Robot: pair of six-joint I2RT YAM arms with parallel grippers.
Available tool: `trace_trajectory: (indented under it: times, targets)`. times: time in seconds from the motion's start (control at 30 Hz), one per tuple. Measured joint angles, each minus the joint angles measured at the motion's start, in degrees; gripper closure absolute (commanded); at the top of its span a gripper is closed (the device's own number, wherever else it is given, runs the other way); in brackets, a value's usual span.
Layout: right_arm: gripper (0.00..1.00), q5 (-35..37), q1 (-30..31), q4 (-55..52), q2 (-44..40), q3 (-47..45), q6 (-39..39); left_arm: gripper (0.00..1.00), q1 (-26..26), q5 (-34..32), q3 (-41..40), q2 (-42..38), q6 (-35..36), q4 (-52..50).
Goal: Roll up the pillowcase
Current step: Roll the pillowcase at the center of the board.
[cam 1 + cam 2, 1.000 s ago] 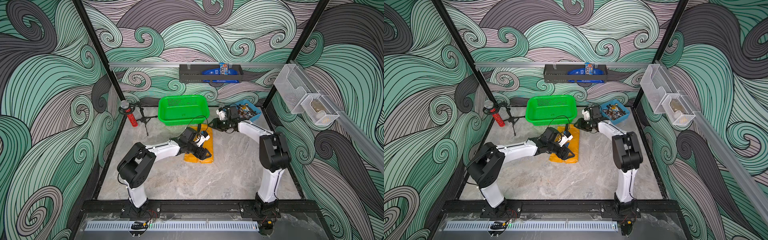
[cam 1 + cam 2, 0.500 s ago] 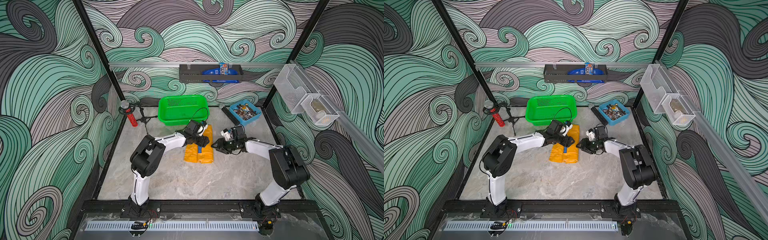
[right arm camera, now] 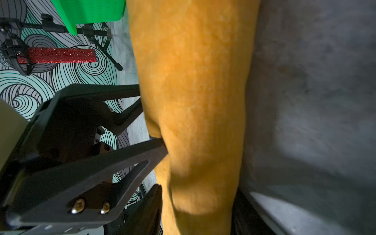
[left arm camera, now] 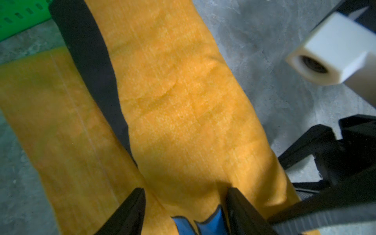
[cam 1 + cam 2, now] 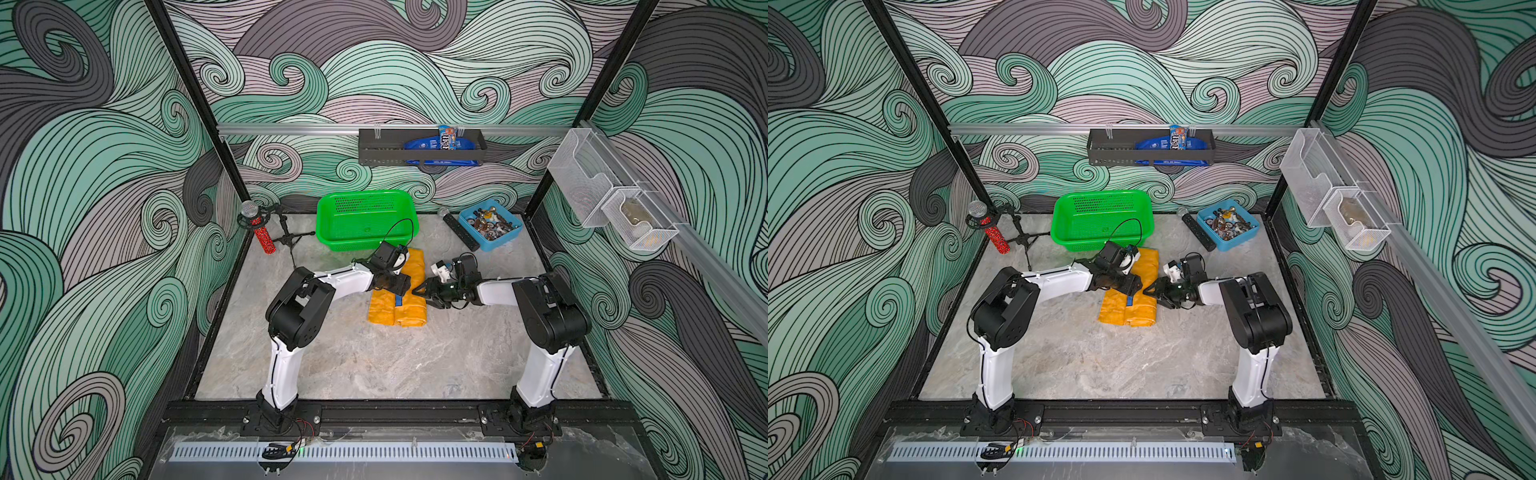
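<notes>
The pillowcase (image 5: 382, 309) lies mid-desk (image 5: 374, 361) as a long, narrow mustard-yellow bundle. Its far end is just in front of the green basket (image 5: 365, 220), and its near end shows two parallel ridges side by side in both top views (image 5: 1129, 309). A small blue patch of print (image 4: 203, 223) shows on the cloth where the arms meet. The left pincer (image 5: 409, 286) reaches in from its own side, its jaws spread. In the left wrist view its tips (image 4: 186, 195) stand either side of a raised fold of cloth (image 4: 183, 101). The right wrist view shows those same tips (image 3: 153, 122) set against the bundle's edge. The right pincer (image 5: 424, 295) comes in low from the opposite side, so the two nearly face each other across the cloth (image 5: 1154, 297). In its own camera the thick yellow roll (image 3: 193, 101) runs between its two fingers (image 3: 198, 203) and fills the gap (whether they squeeze it or merely bracket it, I cannot tell). At the back right, well apart from the cloth, a blue tray (image 5: 500, 241) holds small odds and ends. A red glittery microphone (image 5: 264, 237) on a stand sits at the back left corner.
</notes>
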Motion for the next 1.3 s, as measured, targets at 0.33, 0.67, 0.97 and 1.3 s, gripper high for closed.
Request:
trace_trajectory:
  times: [0.33,0.67,0.97,1.3]
  targets:
    - [0.89,-0.50,-0.61,4.09,-1.66,-2.67,2.03,0.29,1.01,3.87,0.00,-0.85,-1.36,-1.86]
    - [0.90,6.16,-4.57,-12.15,-14.10,-4.79,-5.42,0.28,1.18,7.52,-3.02,-9.07,-3.02,-2.51]
    - [0.86,22.91,-5.27,-38.29,-20.48,1.86,-13.40,0.29,1.29,10.14,-7.63,-9.88,-3.28,-2.29]
    - [0.82,35.45,-4.28,-50.27,-20.41,8.96,-13.90,0.38,-0.76,16.81,-9.77,-7.74,-7.43,4.50]
